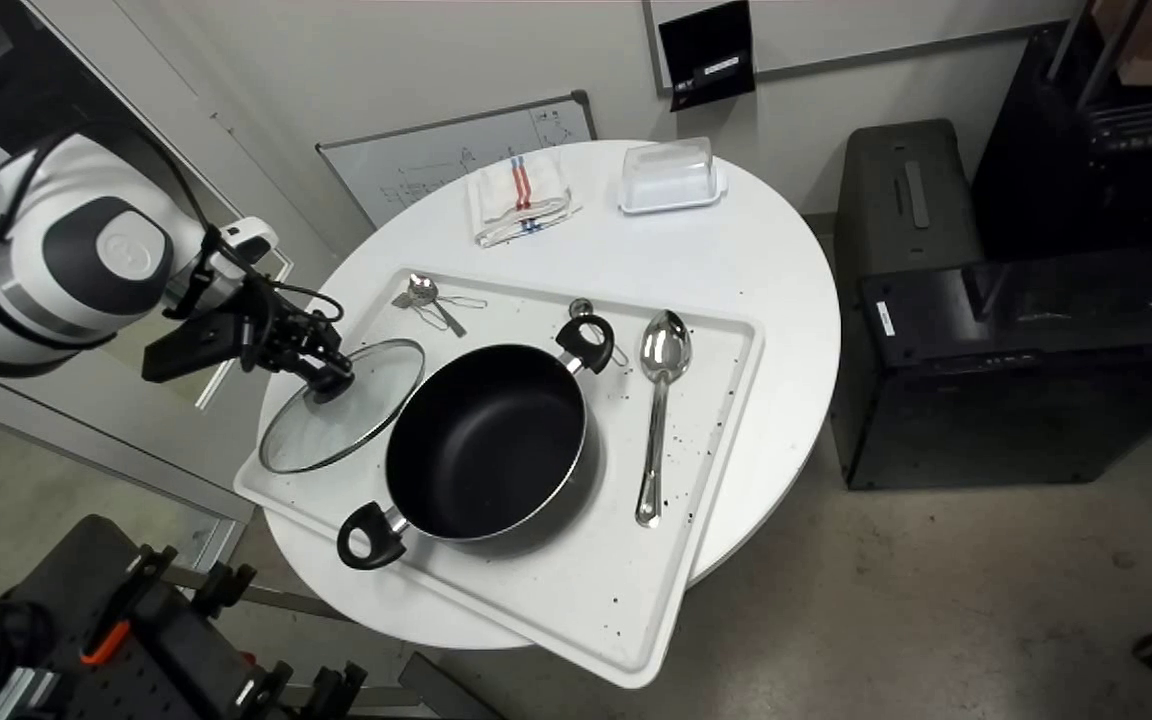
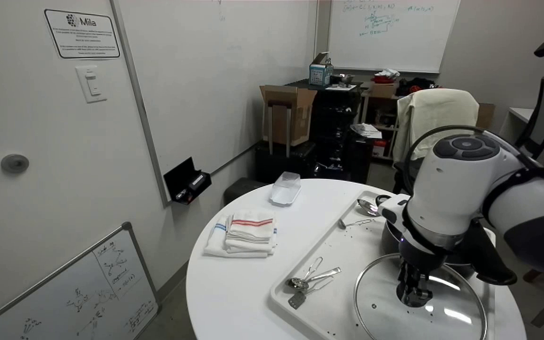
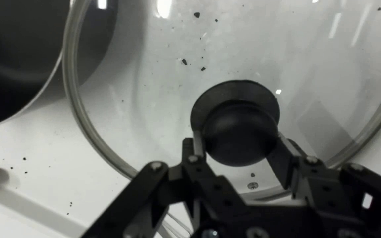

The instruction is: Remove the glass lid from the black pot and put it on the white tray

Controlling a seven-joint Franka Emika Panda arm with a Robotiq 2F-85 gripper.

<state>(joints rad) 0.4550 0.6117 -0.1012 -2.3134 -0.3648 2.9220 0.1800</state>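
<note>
Lid point(image 1: 359, 420): directly below the gripper point(image 3: 238, 145), its knob point(image 3: 241, 132) between the fingers, which look clamped on it from both sides. Pot uncovered, so removal is judged done; step in hand is taken to be the set-down.

Left to right, exterior view: gripper and lid first, at the edge of the tray point(image 1: 596, 590); lid looks tilted, pot-side edge higher. Utensils point(image 1: 424, 290) next, a little right of the gripper, near the lid. Pot point(image 1: 486, 450) farther right of the gripper, just beside the lid. Spoon point(image 1: 660, 400) last, well apart from the gripper, beyond the pot.

Method: ease the gripper away from the pot so the raised edge clears its rim; land the low edge, level the lid, spread the fingers only once the tray bears the weight. Space beside the pot looks tight; the lid may end up riding the tray's rim. Avoid the utensils.

Unclear: whether the low edge touches the tray, or the high edge the pot. Wrist view: gripper covers part of the lid's rim, and the frame crops its top; specks point(image 3: 184, 61) could lie on the glass or under it. In an exterior view the arm point(image 2: 446, 189) and lid hide most of the pot, and the lid's lower edge is cut off.
</note>
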